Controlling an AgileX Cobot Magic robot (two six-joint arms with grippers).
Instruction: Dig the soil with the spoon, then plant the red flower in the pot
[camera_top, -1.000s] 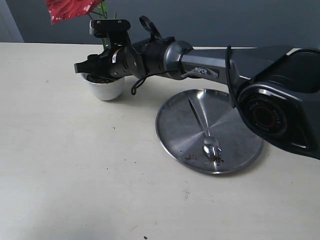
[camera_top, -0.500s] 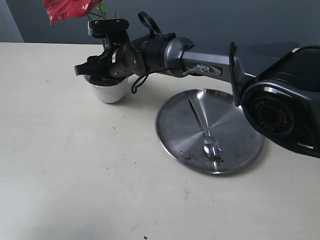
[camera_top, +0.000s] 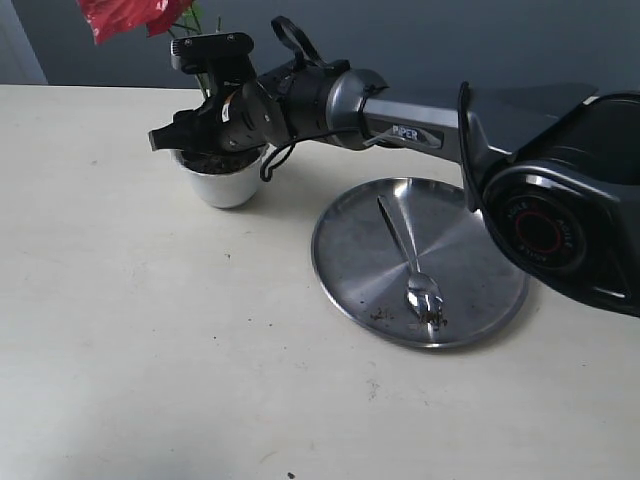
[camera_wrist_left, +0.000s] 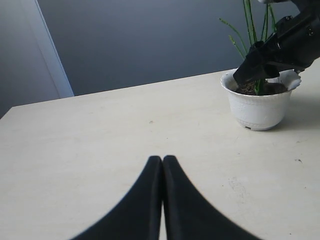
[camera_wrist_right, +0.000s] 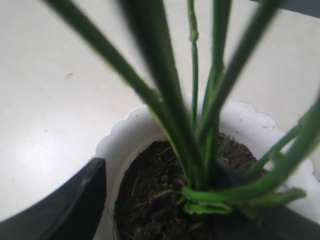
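A: "Glossy red flower (camera_top: 125, 15), upper left, is drifting leftward; its stems are standing in the small white scalloped pot's (camera_top: 225, 185) dark soil (camera_wrist_right: 150, 190)."

B: "Right gripper (camera_top: 175, 138) is staying spread around them, so planting looks done. Left gripper's (camera_wrist_left: 162, 170) pressed together."

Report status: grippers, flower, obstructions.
Left gripper shut, over table. Right gripper open, straddling stems above pot. Red flower upright in soil. Spoon on plate, clear of arm.
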